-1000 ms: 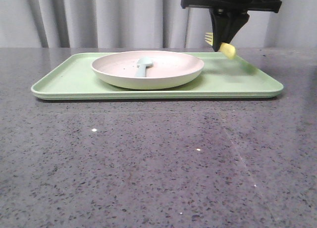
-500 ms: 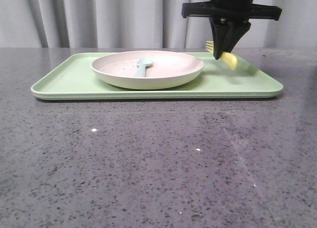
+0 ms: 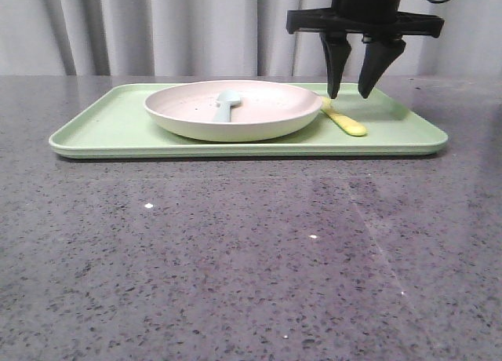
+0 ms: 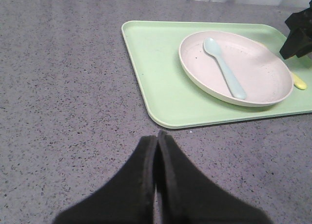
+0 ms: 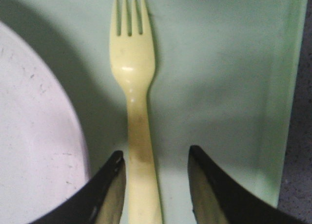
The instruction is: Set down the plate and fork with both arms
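Observation:
The pinkish-cream plate [image 3: 267, 110] sits on the light-green tray [image 3: 118, 129], a pale blue spoon [image 3: 227, 104] lying in it. The yellow fork [image 3: 345, 122] lies flat on the tray just right of the plate. My right gripper [image 3: 350, 92] is open directly above the fork's handle, not touching it. In the right wrist view the fork [image 5: 134, 87] lies between the spread fingers of the right gripper [image 5: 155, 158], the plate's rim [image 5: 44, 136] beside it. My left gripper [image 4: 157, 136] is shut and empty, over bare table short of the tray [image 4: 156, 87]; that view also shows the plate [image 4: 263, 73].
The tray's raised right rim [image 5: 287, 87] runs close beside the fork. The grey speckled table [image 3: 235, 251] stretches in front of the tray. A grey curtain [image 3: 157, 27] hangs behind.
My right gripper came down with the fork, then opened. The fork now lies on the tray beside the plate. The left arm has not visibly moved.

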### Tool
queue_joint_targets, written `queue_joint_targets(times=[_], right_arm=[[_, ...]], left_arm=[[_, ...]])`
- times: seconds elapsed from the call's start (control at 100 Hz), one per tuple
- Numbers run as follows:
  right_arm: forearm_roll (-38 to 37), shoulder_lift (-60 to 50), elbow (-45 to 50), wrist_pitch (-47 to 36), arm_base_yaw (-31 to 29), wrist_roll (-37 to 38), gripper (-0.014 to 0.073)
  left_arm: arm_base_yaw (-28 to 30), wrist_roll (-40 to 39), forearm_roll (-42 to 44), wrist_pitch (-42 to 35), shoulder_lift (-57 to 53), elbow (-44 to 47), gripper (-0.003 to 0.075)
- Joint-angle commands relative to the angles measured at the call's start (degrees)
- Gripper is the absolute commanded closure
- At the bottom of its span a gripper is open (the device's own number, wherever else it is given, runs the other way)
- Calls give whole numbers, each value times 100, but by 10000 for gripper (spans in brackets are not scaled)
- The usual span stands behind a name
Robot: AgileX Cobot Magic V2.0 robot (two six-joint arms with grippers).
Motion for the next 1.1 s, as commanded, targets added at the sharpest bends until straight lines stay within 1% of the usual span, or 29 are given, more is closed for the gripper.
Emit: queue_joint_targets(times=[0.0, 0.27, 0.48, 0.6, 0.77, 0.93, 1.09], right_arm=[[-59, -469, -121, 484, -40, -34, 265], [-59, -820, -108, 421, -40, -34, 265], [-59, -1371, 308, -24, -21, -34, 265], [-59, -1790, 787, -324, -21, -34, 265], [-59, -2477, 1711, -929, -21, -34, 265], [-59, -3042, 2521, -1181, -21, -34, 265], [-59, -3668, 3307, -1600, -21, -34, 265]], left_arm=[[20, -36, -100, -449, 14, -170, 741], [20, -36, -100, -449, 14, -170, 741], [20, -36, -100, -449, 14, -170, 741], [20, -36, -100, -449, 14, -170, 741], [20, -36, -100, -450, 14, -170, 741], [20, -36, -100, -461, 14, -170, 741], [20, -36, -100, -461, 14, -170, 741]])
